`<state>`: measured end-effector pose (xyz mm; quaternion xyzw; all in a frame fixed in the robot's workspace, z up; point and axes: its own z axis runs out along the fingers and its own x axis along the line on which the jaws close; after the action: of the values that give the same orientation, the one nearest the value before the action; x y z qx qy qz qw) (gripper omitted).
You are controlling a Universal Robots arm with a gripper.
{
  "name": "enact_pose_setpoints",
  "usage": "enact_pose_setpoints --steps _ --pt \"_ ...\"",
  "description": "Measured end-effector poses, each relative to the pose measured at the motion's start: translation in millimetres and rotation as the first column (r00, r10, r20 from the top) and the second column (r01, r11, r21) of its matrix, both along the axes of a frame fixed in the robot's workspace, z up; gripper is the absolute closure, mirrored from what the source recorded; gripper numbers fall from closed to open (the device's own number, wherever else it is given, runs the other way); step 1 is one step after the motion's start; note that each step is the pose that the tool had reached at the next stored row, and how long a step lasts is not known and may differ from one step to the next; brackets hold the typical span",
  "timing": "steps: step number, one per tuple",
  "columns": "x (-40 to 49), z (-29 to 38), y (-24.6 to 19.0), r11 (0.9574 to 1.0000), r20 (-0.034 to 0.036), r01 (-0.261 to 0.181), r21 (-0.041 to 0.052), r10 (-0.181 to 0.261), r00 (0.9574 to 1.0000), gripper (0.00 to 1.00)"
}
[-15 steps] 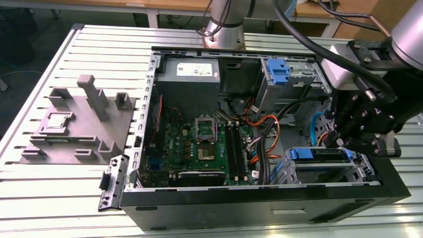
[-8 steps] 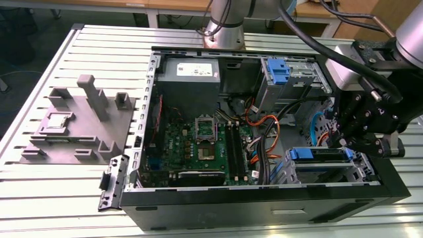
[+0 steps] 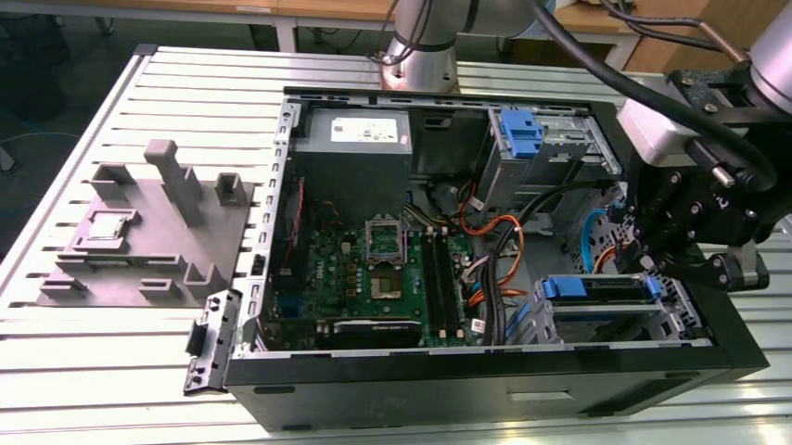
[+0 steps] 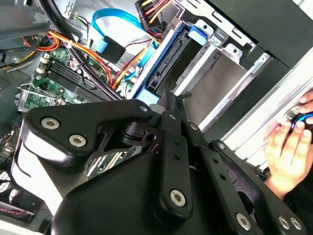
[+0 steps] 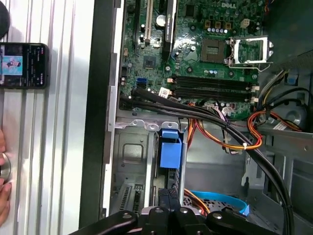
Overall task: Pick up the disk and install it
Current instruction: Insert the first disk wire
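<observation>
- A grey moulded fixture (image 3: 148, 232) is lying on the slatted desk (image 3: 111, 362), well apart from the gripper, toward the exterior view's left.
- The open computer case (image 3: 495, 389) is sitting between that fixture and the arm. Its motherboard (image 3: 371, 269) is facing up.
- The grey power supply box (image 3: 352, 139) is sitting inside the case, well apart from the gripper.
- Orange and black cables (image 3: 495, 250) are running between the motherboard and the gripper.
- A second blue carrier (image 3: 522, 130) is standing in another bay of the case, apart from the gripper.
- The disk (image 3: 594, 289) is sitting in the metal drive cage (image 3: 676, 309), in the case corner nearest the gripper. In both wrist views the disk (image 5: 171, 149) (image 4: 164, 63) is showing its blue bracket just ahead of the gripper's tip.
- The gripper (image 3: 662, 260) (image 5: 169, 196) (image 4: 168, 100) is hanging over that cage, just beside the disk. It is pressed together; whether it is touching the disk cannot be told.
- A phone (image 5: 23, 65) is lying on the desk outside the case, well apart from the gripper.
- A person's hand (image 4: 286, 147) is resting on the desk beyond the case wall.
</observation>
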<state>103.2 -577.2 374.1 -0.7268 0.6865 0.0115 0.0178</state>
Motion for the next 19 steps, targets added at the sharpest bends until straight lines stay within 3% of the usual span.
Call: enact_pose_setpoints --steps 2,5,10,14,19 --pt "0.1 0.0 0.0 1.0000 0.0005 -0.005 0.0001 0.005 1.0000 0.90" --pt "0.0 -0.5 0.1 0.9987 0.0009 -0.050 -0.0007 0.050 0.9987 0.90" --pt "1.3 -1.7 0.0 0.9916 0.0010 -0.129 -0.0006 0.129 0.9916 0.90" --pt "10.6 -1.9 0.2 0.9909 0.0009 -0.134 -0.0007 0.134 0.9909 0.90" --pt "20.8 -2.2 4.3 0.9909 0.0008 -0.134 -0.0015 0.134 0.9909 0.90"
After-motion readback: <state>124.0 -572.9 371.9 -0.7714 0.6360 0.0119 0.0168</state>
